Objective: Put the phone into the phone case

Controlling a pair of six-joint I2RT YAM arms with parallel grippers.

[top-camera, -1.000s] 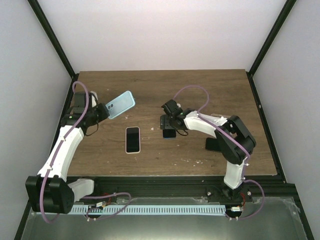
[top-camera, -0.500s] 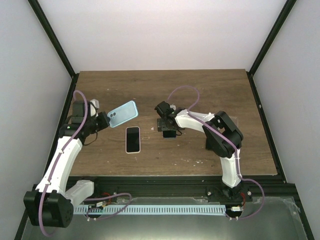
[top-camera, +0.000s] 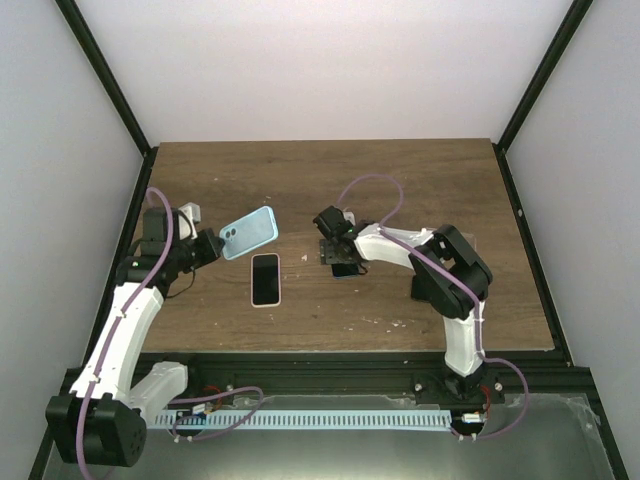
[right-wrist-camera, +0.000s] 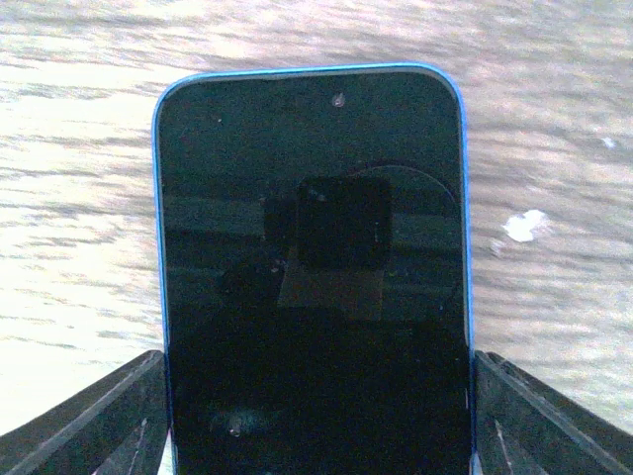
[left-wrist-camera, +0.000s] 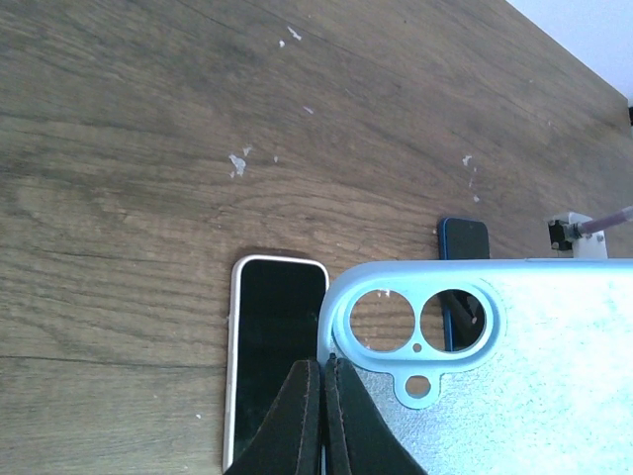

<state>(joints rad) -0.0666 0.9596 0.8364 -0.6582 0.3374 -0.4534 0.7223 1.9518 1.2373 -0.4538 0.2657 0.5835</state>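
Top external view shows the left gripper (top-camera: pixel 213 245) clamped on the tilted case (top-camera: pixel 250 231) above the counter (top-camera: pixel 420 190), while the right gripper (right-wrist-camera: pixel 318 421) straddles the blue phone (right-wrist-camera: pixel 312 228) lying flat, grip unclear, so it should pinch both long edges squarely before lifting.

Arms: two, same build, with white shells and black joints.
Left arm (top-camera: pixel 125 320) and right arm (top-camera: pixel 462 345) each carry a purple cable (top-camera: pixel 375 181) looping along the links; bases black; fingers (left-wrist-camera: pixel 297 416) black, wedge-shaped, matte.
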